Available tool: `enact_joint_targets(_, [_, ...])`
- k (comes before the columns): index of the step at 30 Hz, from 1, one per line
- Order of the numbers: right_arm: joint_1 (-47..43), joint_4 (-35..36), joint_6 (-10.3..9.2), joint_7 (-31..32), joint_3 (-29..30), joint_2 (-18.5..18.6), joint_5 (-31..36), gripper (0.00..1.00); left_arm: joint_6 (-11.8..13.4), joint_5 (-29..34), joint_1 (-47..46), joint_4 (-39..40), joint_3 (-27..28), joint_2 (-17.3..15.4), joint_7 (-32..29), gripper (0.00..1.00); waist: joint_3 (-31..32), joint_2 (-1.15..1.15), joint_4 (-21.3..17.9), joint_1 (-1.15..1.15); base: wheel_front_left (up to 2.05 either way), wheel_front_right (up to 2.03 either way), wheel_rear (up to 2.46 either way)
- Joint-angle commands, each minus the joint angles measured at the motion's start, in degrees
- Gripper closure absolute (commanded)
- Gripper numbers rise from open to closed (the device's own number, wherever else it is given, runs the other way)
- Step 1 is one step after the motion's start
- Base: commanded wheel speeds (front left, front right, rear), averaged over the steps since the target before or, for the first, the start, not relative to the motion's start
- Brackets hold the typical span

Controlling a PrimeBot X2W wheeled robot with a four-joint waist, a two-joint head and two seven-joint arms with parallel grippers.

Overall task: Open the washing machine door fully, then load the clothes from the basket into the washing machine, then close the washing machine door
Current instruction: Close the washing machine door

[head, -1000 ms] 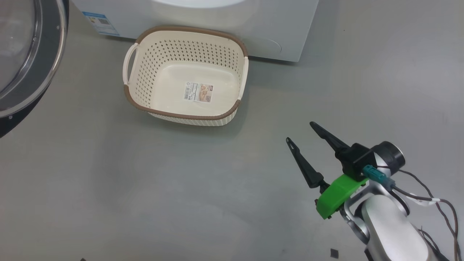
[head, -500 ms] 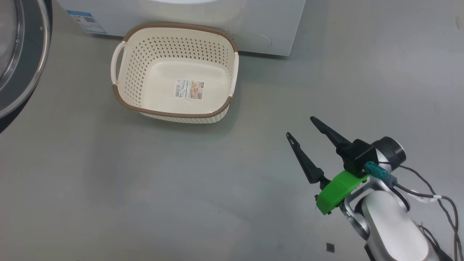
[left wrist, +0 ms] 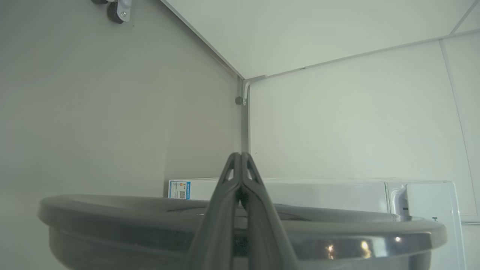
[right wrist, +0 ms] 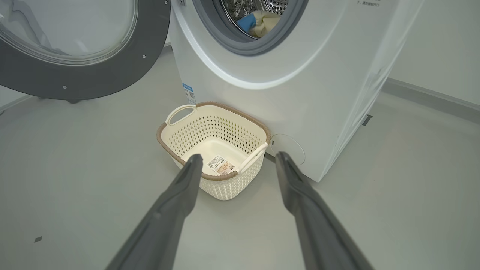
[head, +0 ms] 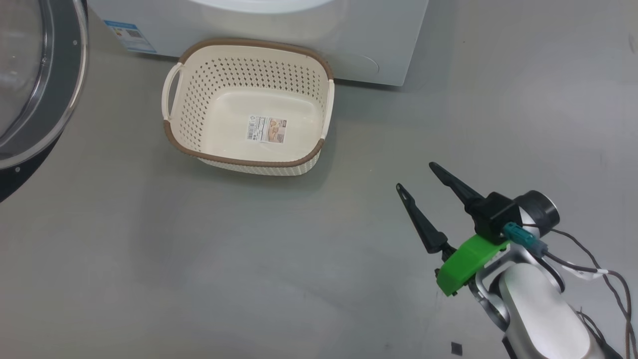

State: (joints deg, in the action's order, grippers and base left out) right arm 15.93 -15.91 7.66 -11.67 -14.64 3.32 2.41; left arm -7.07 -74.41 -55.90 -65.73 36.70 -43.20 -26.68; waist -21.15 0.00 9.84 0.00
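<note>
**Door open, clothes in the drum, basket on the floor**

The washing machine (right wrist: 300, 93) stands with its door (right wrist: 93, 78) swung wide to one side. Pale yellow and blue clothes (right wrist: 262, 20) lie inside the steel drum. The basket (head: 192, 114) sits on the floor just in front of the machine, its bottom label in plain sight. The right end effector (head: 415, 175) hangs over the floor, apart from the basket, fingers spread wide and holding nothing. The left end effector (left wrist: 239, 154) has its fingers pressed together, empty, at the door's dark rim; whether they touch it I cannot tell.

Head looking down, right wrist low, both sharing basket (head: 195, 114)
</note>
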Motion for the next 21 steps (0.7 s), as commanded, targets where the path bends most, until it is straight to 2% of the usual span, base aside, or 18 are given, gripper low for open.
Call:
enact_joint_targets(1, [1.02, 1.43, -0.17, -0.97, -1.07, -0.44, -0.64, 0.0, -0.41, -0.64, 1.46, 3.04, -0.98, -2.16, -2.34, 1.0, 0.33, 0.0, 0.27, 0.0, 0.0, 0.0, 0.0])
enact_joint_targets(15, [0.55, 0.25, -0.17, -1.32, -0.92, -0.44, -1.43, 0.0, -0.41, -1.92, 8.45, 13.28, -5.7, 1.31, -11.81, 1.0, 2.57, 0.0, 1.16, 0.0, 0.0, 0.0, 0.0])
enact_joint_targets(21, [-0.08, -0.37, -0.17, -1.65, -0.67, -0.44, -2.08, 0.0, -0.41, -4.75, 11.65, 19.5, -6.9, 3.95, -17.28, 1.0, 4.17, 0.0, 1.73, 0.0, 0.0, 0.0, 0.0])
